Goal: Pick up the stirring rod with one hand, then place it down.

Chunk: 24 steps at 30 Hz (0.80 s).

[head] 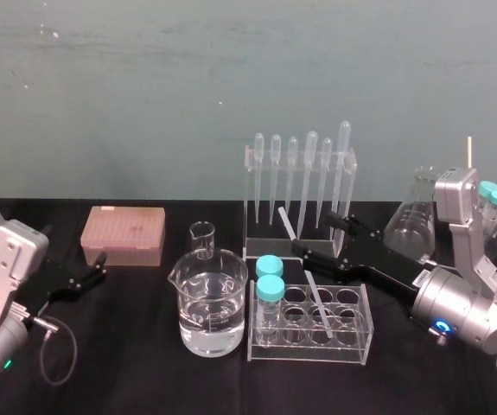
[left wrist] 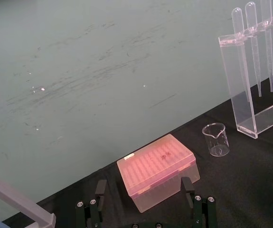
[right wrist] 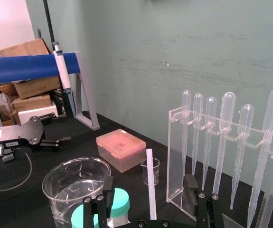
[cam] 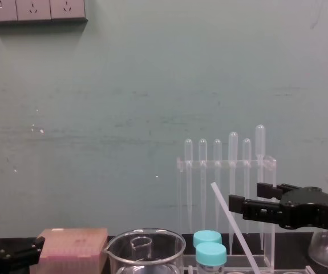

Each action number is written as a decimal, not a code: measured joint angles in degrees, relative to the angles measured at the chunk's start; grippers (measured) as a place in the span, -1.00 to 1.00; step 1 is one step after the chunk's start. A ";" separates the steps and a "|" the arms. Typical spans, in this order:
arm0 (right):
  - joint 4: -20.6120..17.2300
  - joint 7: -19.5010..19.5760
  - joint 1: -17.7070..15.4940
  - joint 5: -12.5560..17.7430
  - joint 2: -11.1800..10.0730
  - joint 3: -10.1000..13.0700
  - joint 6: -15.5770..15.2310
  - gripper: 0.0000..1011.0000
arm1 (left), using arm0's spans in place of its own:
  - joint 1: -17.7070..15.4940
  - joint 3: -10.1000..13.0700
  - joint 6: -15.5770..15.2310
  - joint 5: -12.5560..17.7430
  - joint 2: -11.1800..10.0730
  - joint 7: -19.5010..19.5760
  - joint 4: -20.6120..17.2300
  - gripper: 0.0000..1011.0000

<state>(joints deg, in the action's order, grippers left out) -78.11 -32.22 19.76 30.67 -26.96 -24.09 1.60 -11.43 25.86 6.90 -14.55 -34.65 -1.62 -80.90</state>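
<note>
Tabletop with labware, seen from head, chest and both wrists. The stirring rod [head: 315, 292] stands tilted in the clear test-tube rack [head: 310, 353], which sits near the front edge of the tabletop, right of its middle. The rod's lower end rests in one well and its upper end leans back toward the pipette rack [head: 251, 194] behind. The right gripper [head: 315, 235] reaches in from the right edge with its jaws spread. In the right wrist view the rod's upper part rises between them, apart from both. The left gripper [head: 99, 268], also released, sits low near the left edge, facing the pink tip box [head: 123, 233]. A large beaker [head: 209, 303] holding clear liquid stands just left of the test-tube rack, beside two teal-capped tubes [head: 270, 278].
</note>
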 joint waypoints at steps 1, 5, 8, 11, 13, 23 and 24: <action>0.00 0.00 0.00 0.00 0.00 0.00 0.00 0.87 | 0.00 0.00 0.00 0.00 0.00 0.00 0.00 0.98; -0.31 0.05 -0.07 0.01 -0.18 0.07 -0.42 0.98 | 0.00 0.00 0.00 0.00 0.00 0.00 0.00 0.98; -1.28 0.34 -0.63 0.01 -0.78 0.46 -0.98 0.98 | 0.00 0.00 0.00 0.00 0.00 0.00 0.00 0.98; -3.20 1.65 -2.09 -0.04 -1.99 1.40 -1.76 0.98 | 0.00 0.00 0.00 0.00 0.00 0.00 0.00 0.98; -5.56 5.37 -4.64 -0.62 -3.43 3.38 -2.73 0.98 | 0.00 0.00 0.00 0.00 0.00 0.00 0.00 0.98; -8.32 27.03 -11.94 -9.33 -2.68 10.63 -3.79 0.98 | 0.00 0.00 0.00 -0.01 0.00 0.00 0.00 0.98; -8.17 27.97 -12.20 -9.70 -2.42 10.94 -3.88 0.98 | 0.00 0.00 0.00 -0.01 0.00 0.00 0.00 0.98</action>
<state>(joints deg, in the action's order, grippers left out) -86.28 -4.25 7.56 20.97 -29.38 -13.16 -2.28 -11.43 25.86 6.90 -14.55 -34.65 -1.62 -80.90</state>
